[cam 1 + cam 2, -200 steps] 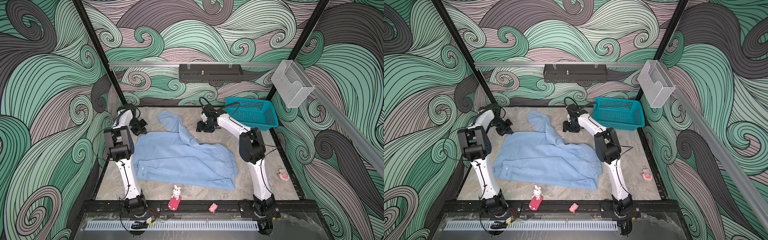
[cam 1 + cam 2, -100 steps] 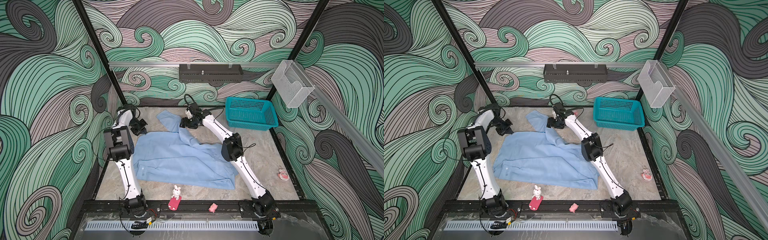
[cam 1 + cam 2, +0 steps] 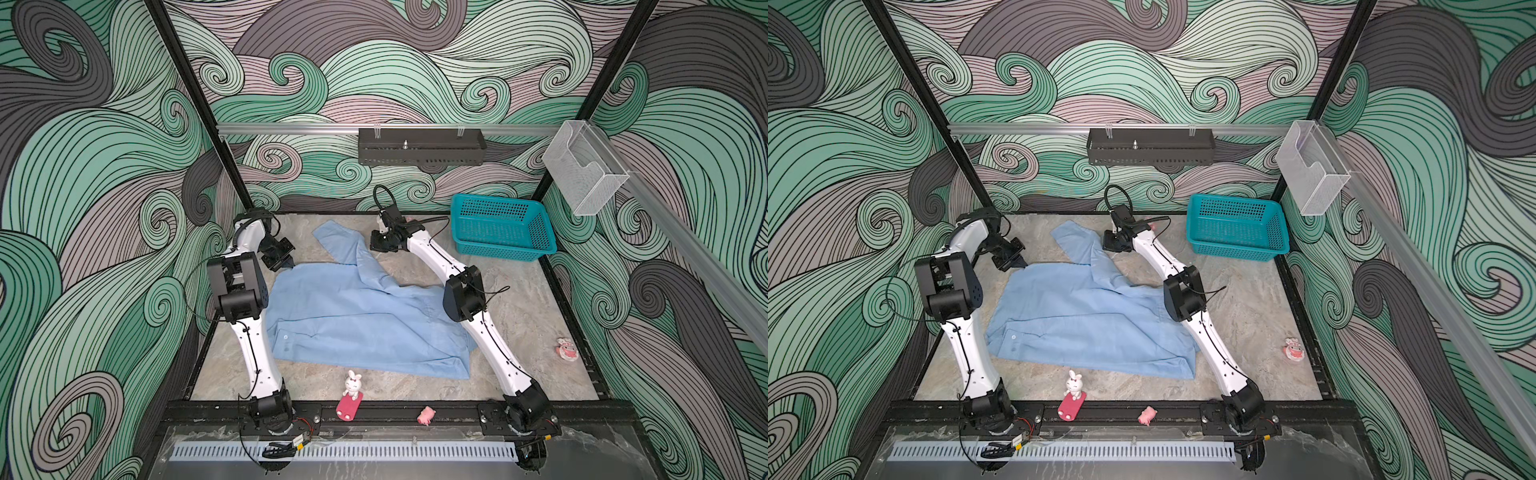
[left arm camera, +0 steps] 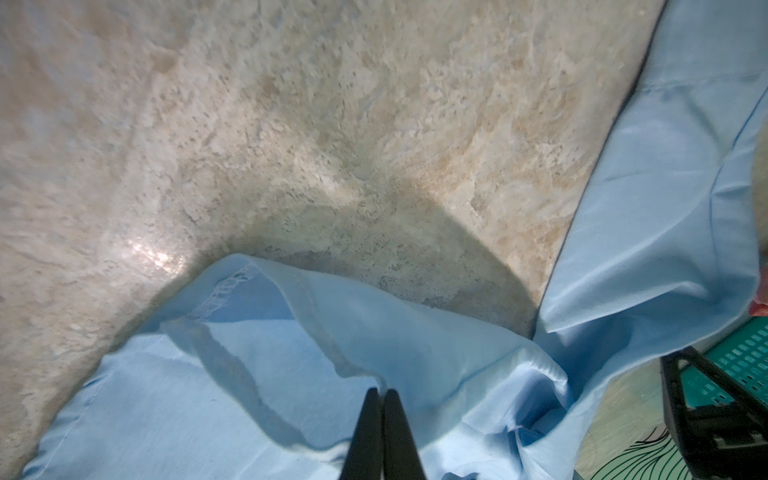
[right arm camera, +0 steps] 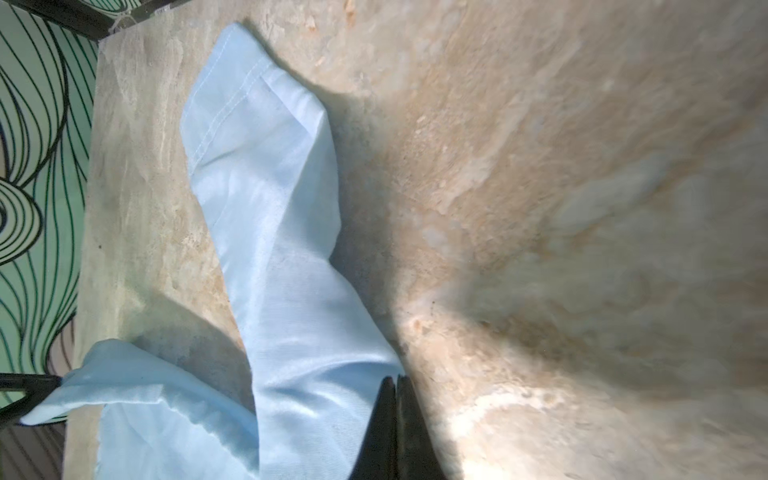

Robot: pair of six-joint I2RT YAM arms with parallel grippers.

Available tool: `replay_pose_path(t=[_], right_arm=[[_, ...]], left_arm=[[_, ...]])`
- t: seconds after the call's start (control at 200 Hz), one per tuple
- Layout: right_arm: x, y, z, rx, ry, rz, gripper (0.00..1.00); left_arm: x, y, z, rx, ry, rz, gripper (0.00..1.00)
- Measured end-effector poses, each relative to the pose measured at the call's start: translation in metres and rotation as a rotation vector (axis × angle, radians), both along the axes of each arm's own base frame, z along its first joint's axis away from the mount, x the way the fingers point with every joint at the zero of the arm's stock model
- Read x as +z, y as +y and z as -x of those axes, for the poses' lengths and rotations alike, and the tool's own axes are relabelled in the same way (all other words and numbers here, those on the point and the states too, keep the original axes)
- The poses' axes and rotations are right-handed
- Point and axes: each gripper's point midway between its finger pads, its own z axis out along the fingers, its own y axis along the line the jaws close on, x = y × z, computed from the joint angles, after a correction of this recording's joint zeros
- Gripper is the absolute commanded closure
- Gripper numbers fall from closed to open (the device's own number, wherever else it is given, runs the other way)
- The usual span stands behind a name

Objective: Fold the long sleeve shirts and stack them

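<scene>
One light blue long sleeve shirt (image 3: 365, 320) (image 3: 1084, 320) lies spread on the stone-patterned table, with one sleeve (image 3: 345, 241) (image 3: 1077, 241) stretching toward the back. My left gripper (image 3: 289, 262) (image 3: 1015, 262) is at the body's back left corner. In the left wrist view it (image 4: 380, 390) is shut, with a hemmed fold of the shirt (image 4: 291, 374) pinched at its tips. My right gripper (image 3: 376, 247) (image 3: 1108, 245) is low at the sleeve's right side. In the right wrist view it (image 5: 395, 379) is shut on the edge of the sleeve (image 5: 274, 208).
A teal basket (image 3: 503, 228) (image 3: 1237, 226) stands at the back right. A rabbit figure on a red base (image 3: 352, 384) and a pink pig (image 3: 427, 414) sit at the front edge, and a small pink toy (image 3: 566, 348) sits at the right. A black shelf (image 3: 419, 145) hangs on the back wall.
My right arm swung left from beside the basket to the sleeve, and its jaws went from open to shut. The left arm and the shirt body stayed put.
</scene>
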Motion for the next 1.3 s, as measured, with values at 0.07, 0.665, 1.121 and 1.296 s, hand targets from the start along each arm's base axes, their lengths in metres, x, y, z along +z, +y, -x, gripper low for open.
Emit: replay_pose_path(t=[0.07,0.665,1.121,1.296], right_arm=[[0.014,-0.006,0.001,-0.002,-0.015,0.011,0.71],[-0.004,0.042,-0.01,0.0,-0.079,-0.106,0.28],[-0.008,0.048,-0.027,-0.035,-0.136,-0.15,1.0],[0.014,0.026,-0.033,-0.035,-0.219,-0.029,1.0]], left_arm=[[0.0,0.0,0.0,0.003,0.001,0.002,1.0],[0.001,-0.003,-0.001,0.003,-0.004,0.016,1.0],[0.001,-0.003,-0.001,0.004,-0.006,0.023,1.0],[0.001,0.003,0.0,0.018,-0.006,0.021,1.0]])
